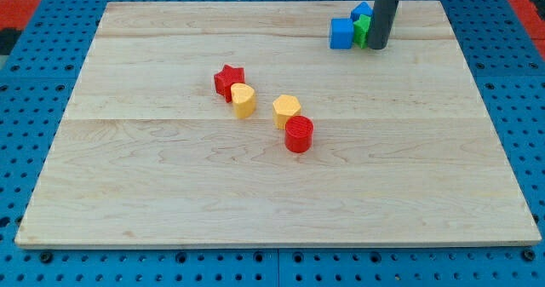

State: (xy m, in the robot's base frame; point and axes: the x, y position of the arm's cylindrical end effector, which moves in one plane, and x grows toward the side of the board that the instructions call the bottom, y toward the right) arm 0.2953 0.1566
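My tip (378, 47), the lower end of the straight dark rod, rests on the desk (170, 193) near the view's top right. The end effector is a bare rod with nothing that could spread, press together or pinch, and it holds nothing.

Directly to the tip's left, touching or just beside the rod, sits a small green block (363, 29), partly hidden, but its points show it is a star. Just left of that stands a blue cube (341, 33), and a second blue block (363, 13) peeks out behind the rod toward the view's top, its shape unclear. These three huddle together on the tip's left and upper-left side.

Well apart, toward the view's lower left of the tip, lie four more. A yellow hexagonal block (287, 111) touches a red cylinder (299, 134) below it; farther left, a yellow heart-like block (243, 100) touches a red star (228, 80).

No brand, label or writing can be read anywhere on the blocks, rod or desk.
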